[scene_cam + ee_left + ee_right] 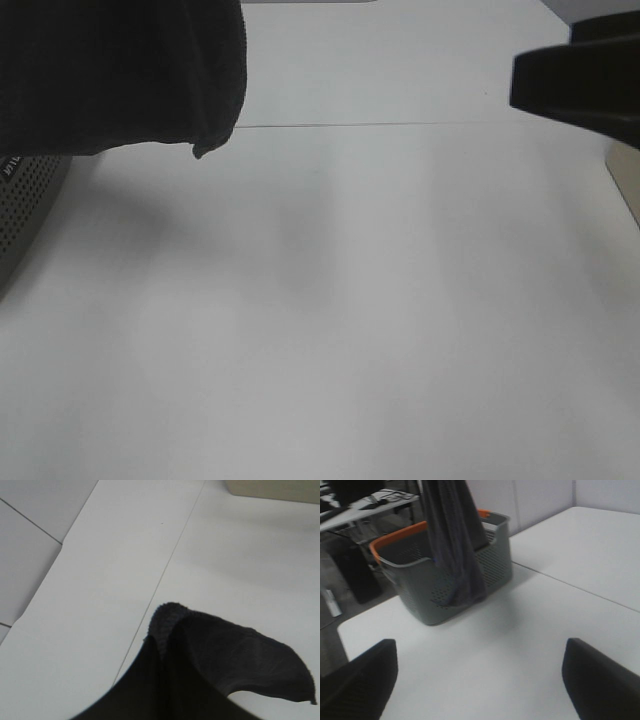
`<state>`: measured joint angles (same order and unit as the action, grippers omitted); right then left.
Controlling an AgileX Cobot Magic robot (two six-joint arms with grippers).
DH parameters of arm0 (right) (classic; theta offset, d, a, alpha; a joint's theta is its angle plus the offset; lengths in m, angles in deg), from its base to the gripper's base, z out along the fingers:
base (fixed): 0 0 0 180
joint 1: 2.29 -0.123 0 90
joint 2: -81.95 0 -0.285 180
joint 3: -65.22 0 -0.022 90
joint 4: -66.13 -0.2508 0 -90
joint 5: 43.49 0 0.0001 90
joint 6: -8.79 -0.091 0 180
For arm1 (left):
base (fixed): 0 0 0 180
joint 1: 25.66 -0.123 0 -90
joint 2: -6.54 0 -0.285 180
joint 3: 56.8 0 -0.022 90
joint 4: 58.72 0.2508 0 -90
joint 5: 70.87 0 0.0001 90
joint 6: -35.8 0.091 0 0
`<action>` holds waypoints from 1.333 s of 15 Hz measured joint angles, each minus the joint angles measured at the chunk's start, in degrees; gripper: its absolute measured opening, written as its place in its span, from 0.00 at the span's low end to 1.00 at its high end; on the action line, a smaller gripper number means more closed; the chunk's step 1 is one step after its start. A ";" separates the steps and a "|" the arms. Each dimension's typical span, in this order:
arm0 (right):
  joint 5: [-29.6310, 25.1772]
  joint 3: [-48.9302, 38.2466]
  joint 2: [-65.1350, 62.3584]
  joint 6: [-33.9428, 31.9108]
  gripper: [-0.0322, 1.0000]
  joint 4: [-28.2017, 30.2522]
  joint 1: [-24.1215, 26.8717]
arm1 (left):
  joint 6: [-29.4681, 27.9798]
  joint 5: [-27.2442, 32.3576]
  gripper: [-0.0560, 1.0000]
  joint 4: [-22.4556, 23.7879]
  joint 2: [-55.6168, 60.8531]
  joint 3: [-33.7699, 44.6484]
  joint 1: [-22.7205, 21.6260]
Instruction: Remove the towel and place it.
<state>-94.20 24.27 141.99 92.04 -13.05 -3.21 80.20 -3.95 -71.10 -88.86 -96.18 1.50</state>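
Right wrist view: the right gripper (479,642) has its two dark fingers (360,685) set wide apart in the lower corners of the frame, with nothing between them but bare white table (520,630). Beyond them, in the upper left of the frame, stands a grey perforated basket (410,585) with an orange rim. The dark navy towel (452,545) hangs in a long bunched column from above the top edge, its lower end across the basket's front wall. Whether it touches the wall cannot be told.

Left wrist view: the left gripper's fingers are hidden by the cloth. They are together, and the towel filling the lower part of the frame appears to hang from them.

Overhead view: the towel fills the upper left corner and the basket shows at the left edge.

The towel looks to be out of the basket, or nearly so. It is not yet laid on the table, so placing it remains.
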 joint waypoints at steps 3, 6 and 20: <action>-7.28 4.87 12.09 4.18 0.86 -4.41 -0.17 | 0.34 -0.63 0.05 -6.42 -1.38 0.00 0.00; -4.93 9.40 21.08 4.35 0.86 -4.98 -8.48 | 1.09 -2.69 0.05 -9.57 -2.92 0.00 0.00; 5.33 22.57 38.85 -0.46 0.72 -5.50 -20.51 | 2.41 -8.42 0.05 -17.88 -4.70 0.00 0.00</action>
<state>-88.87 46.84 180.84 91.58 -18.55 -23.72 82.61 -12.37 -88.97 -93.55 -96.18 1.50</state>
